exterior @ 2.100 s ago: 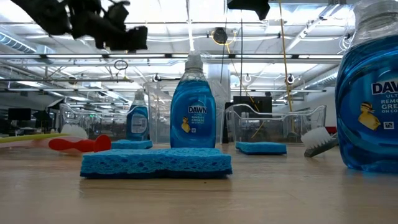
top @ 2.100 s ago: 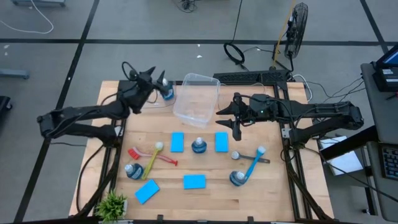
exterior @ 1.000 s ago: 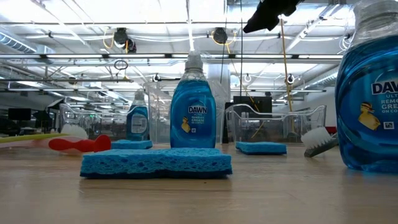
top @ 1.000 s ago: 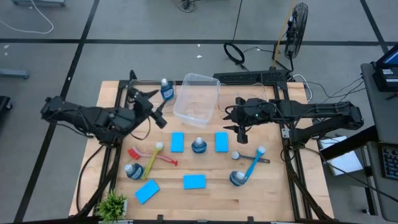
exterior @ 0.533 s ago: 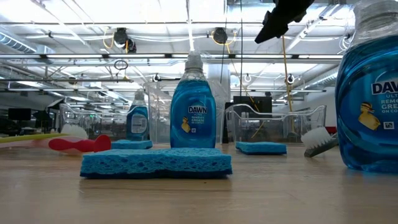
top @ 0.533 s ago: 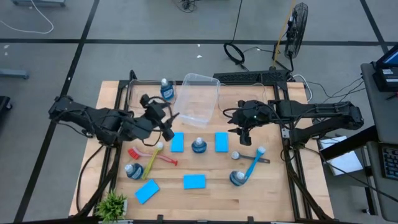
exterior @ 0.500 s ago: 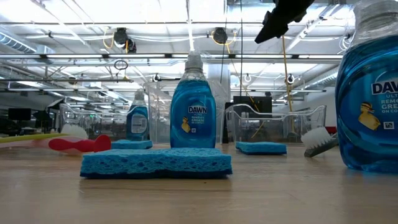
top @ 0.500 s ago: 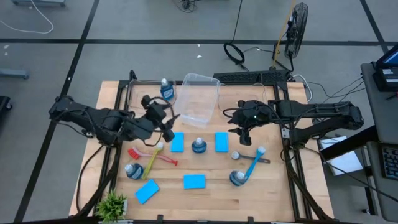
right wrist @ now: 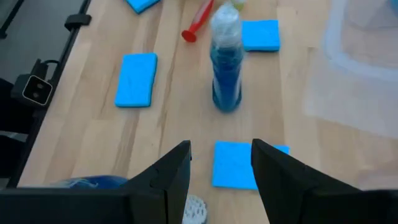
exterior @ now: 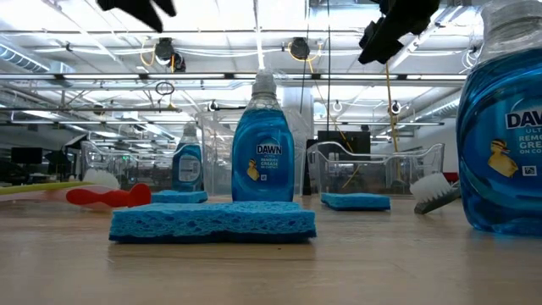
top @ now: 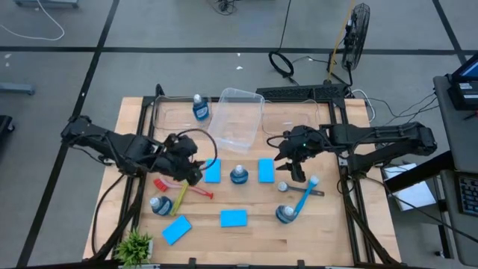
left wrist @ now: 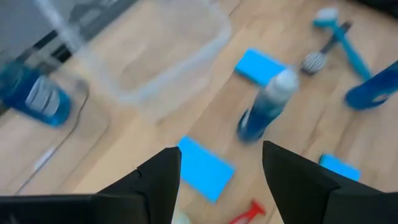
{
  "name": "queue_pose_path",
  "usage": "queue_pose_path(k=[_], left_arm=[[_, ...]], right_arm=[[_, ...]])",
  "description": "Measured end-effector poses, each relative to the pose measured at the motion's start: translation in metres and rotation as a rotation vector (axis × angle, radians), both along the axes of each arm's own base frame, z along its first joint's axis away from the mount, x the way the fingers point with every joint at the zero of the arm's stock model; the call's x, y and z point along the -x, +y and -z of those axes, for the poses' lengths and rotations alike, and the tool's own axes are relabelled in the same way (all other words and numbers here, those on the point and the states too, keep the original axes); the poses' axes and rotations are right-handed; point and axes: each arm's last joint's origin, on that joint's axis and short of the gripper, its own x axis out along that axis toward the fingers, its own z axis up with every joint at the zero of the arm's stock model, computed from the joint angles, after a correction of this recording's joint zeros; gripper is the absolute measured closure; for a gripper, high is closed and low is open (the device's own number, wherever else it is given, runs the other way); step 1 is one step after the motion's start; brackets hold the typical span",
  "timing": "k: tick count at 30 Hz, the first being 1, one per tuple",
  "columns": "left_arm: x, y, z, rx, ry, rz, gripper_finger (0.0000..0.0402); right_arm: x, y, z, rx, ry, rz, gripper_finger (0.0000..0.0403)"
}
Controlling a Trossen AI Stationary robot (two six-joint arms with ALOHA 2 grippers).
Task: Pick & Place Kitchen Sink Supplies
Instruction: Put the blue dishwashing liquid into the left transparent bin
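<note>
The wooden table [top: 314, 232] holds everything, and the upright centre soap bottle [top: 238, 175] serves as the landmark. Largest on the table is the clear bin [top: 236, 118], lying tilted at the far edge beyond that bottle. In the low view the centre bottle's label reads "DAWN"; a nearer bottle [exterior: 505, 127] at the frame's right edge shows "DAW" and "ULTRA".

The left gripper [top: 193, 170] hovers just left of the centre bottle, above the red brush [top: 196, 191] and yellow-green brush [top: 182, 196], its fingers [left wrist: 158, 180] spread apart and empty. The right gripper [top: 295, 170] hangs to the bottle's right, fingers [right wrist: 171, 177] parted, holding nothing, above a sponge [right wrist: 239, 163].

Sponges [top: 213, 170] [top: 266, 169] flank the centre bottle on either side. The blue brush [top: 303, 198] lies to its front right. Another bottle [top: 199, 109] lies beside the bin.
</note>
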Motion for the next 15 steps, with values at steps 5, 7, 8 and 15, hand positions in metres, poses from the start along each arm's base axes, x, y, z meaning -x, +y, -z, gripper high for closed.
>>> queue_pose_path(k=[5,7,8,15], left_arm=[[0.009,-0.012,0.021,0.024,0.043,-0.037,0.0174],[0.014,-0.017,0.029,0.036,0.048,-0.061,0.0174],[0.016,-0.018,0.033,0.038,0.048,-0.074,0.0174],[0.037,-0.026,0.043,-0.014,0.024,-0.15,0.0174]], right_arm=[[-0.006,0.01,0.007,-0.011,-0.087,-0.031,0.0248],[-0.008,0.013,0.009,-0.008,-0.124,-0.048,0.0248],[-0.009,0.015,0.008,-0.005,-0.146,-0.056,0.0248],[-0.02,0.017,0.005,0.053,-0.3,-0.048,0.0248]])
